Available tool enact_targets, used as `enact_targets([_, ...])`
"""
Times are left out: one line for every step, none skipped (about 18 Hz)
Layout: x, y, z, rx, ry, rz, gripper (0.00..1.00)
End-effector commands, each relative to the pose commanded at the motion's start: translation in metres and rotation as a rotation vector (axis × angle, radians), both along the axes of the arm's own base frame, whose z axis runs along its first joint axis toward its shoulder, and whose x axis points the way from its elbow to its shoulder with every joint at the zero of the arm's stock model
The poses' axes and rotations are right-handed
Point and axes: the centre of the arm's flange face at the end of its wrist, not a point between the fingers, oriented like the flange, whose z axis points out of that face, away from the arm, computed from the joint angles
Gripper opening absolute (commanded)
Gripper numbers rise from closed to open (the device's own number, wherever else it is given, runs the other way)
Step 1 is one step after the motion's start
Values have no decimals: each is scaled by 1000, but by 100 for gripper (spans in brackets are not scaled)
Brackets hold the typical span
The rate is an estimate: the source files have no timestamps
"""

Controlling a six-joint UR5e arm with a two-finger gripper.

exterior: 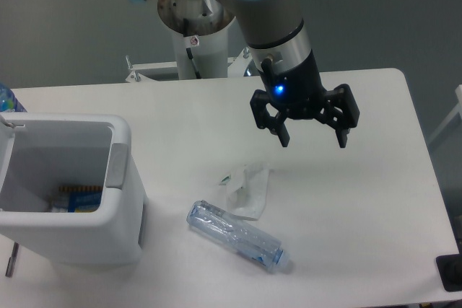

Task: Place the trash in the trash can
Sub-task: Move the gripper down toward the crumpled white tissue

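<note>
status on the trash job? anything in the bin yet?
Done: nothing clearly. The bin holds some item at its bottom, but I can't tell what it is. In hand: nothing; the hand is open, above the table to the right of the wrapper. Left: both pieces. The wrapper and the crushed bottle lie on the table, right of the bin.
</note>
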Motion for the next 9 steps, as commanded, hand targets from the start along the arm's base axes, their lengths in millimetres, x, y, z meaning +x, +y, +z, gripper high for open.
enact_targets([-1, -2, 1, 0, 1, 2, 100])
enact_targets([-2, -2, 1, 0, 1, 3, 100])
enact_targets([-1, -2, 3, 8, 1, 2, 100])
enact_targets([0, -2, 3, 17, -5, -4, 100])
enact_targets([1, -1, 3, 25, -12, -6, 100])
enact_targets([2, 0, 4, 38, -18, -6, 100])
enact_targets([3, 2, 3, 50, -28, -13, 100])
enact_targets([4, 3, 3, 66, -40, -18, 100])
enact_targets([4, 5, -2, 80, -60, -18, 100])
